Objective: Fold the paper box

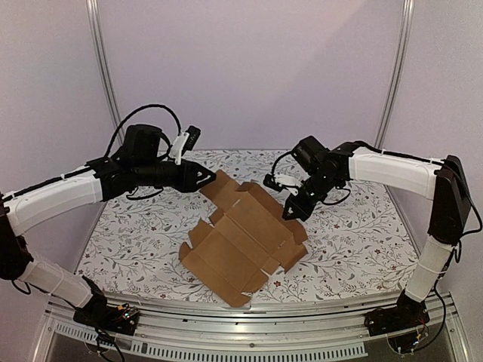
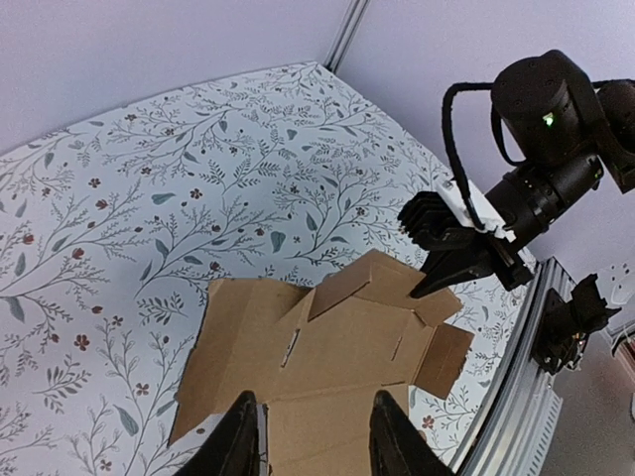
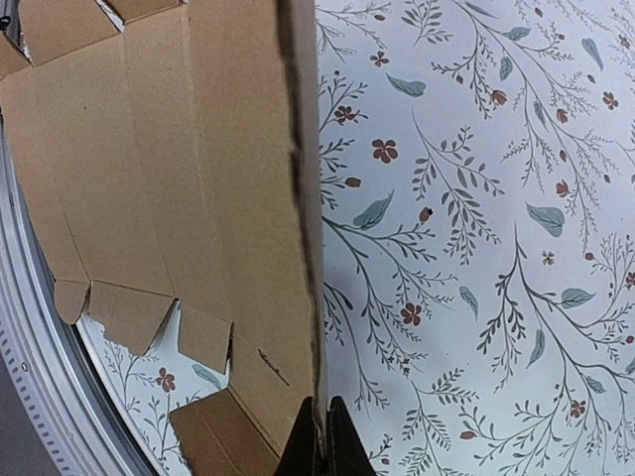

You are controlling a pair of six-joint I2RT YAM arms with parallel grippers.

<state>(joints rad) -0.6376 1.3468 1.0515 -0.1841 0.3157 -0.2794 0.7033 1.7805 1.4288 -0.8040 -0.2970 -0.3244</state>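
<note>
The paper box [image 1: 241, 241] is a brown die-cut cardboard sheet held up at a tilt over the floral table, with its flaps spread out. My right gripper [image 1: 293, 211] is shut on the sheet's right side flap. In the right wrist view the fingers [image 3: 324, 441] pinch the thin edge of the cardboard [image 3: 179, 178], which stands raised. My left gripper [image 1: 207, 179] is at the sheet's far left corner. In the left wrist view it is open [image 2: 316, 441], its fingers apart above the cardboard [image 2: 337, 347], and the right gripper [image 2: 446, 273] shows at the far flap.
The floral tablecloth [image 1: 136, 226] covers the table. A metal rail [image 1: 226, 317] runs along the near edge. Pale walls and two upright poles [image 1: 102, 68] close off the back.
</note>
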